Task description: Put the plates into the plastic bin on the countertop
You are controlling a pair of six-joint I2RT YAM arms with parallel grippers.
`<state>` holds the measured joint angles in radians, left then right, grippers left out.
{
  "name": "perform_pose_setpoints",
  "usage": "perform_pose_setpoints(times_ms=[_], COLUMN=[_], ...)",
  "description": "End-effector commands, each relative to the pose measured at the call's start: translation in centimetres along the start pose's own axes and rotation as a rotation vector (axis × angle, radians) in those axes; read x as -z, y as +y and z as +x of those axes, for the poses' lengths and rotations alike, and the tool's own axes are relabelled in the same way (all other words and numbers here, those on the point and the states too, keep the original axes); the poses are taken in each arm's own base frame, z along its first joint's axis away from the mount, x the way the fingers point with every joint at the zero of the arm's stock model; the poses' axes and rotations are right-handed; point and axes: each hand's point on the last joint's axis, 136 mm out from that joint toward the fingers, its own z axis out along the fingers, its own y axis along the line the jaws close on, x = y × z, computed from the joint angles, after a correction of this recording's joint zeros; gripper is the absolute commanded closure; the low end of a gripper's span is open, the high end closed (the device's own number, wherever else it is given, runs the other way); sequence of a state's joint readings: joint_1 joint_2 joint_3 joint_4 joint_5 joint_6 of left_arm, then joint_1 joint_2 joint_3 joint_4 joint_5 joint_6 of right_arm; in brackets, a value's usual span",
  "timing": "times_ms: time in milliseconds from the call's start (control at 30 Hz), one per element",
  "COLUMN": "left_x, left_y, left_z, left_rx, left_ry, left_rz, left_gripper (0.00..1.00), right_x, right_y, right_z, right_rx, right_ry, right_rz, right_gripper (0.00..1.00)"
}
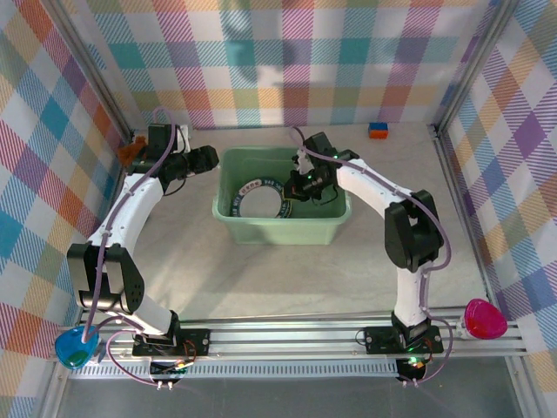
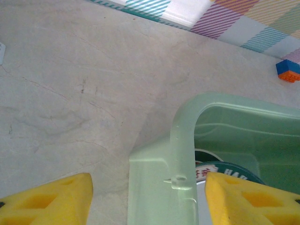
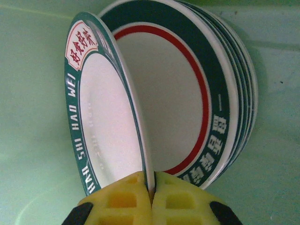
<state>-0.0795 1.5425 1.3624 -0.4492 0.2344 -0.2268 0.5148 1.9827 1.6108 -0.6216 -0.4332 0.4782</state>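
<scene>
Yellow fingers (image 2: 51,199) of the left gripper (image 2: 147,199) spread wide, green bin (image 2: 157,183) corner right between them, green-rimmed plate (image 2: 229,168) peeking inside. Orange-and-blue block (image 2: 288,70) by the plaid wall (image 2: 234,18).

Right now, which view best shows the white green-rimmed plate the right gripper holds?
Right wrist: plate on edge, rim pinched in the right gripper. Top external: tiny, by the arm. Left wrist: stacked rims, unclear.

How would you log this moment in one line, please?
right gripper: shut on plate; plate: tilted over stack in bin; left gripper: open
</scene>
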Motion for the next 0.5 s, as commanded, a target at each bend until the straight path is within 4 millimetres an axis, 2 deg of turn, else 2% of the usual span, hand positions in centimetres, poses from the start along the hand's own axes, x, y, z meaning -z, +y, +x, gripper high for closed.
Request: perform_pose_setpoints(times_ms=[0,67,133,167,200,267,367,433,467], left_x=[1.5,1.7,2.0,2.2,2.4,2.8,3.6,4.1,4.4], left_y=[-0.7,-0.7,-0.7,-0.7,-0.8,-0.9,-1.1,-1.3,-1.4], left_z=[-1.1,-0.9,-0.9,-0.9,-0.8,-0.8,-0.7,-0.6,-0.6], left_rx=[-0.033,-0.037,-0.042,-0.043,-0.045,-0.046,-0.040,-0.036,-0.035], left_ry=[-0.034,-0.032,-0.033,-0.034,-0.036,-0.044,-0.063,-0.073,-0.080], left_rz=[0.028,0.031,0.030,0.030,0.031,0.034,0.040,0.050,0.056], left_gripper=[0.36,0.36,0.36,0.36,0.36,0.36,0.36,0.36,0.36], right_x=[-1.1,-1.6,-1.7,-1.6,-1.3,-0.7,0.7,1.6,2.2], right_y=[0.4,0.2,-0.2,-0.3,-0.3,-0.4,0.3,1.2,1.7], right_z=[0.0,0.1,0.2,0.2,0.2,0.0,-0.5,-0.9,-1.2], right_rx=[-0.011,-0.018,-0.025,-0.026,-0.022,-0.013,0.009,0.040,0.063], right_ry=[0.019,0.026,0.036,0.036,0.031,0.007,-0.037,-0.064,-0.079], right_rz=[-0.027,-0.024,-0.009,0.006,0.013,0.039,0.046,0.035,0.031], right_gripper=[1.00,0.99,0.88,0.79,0.65,0.47,0.23,0.00,0.01])
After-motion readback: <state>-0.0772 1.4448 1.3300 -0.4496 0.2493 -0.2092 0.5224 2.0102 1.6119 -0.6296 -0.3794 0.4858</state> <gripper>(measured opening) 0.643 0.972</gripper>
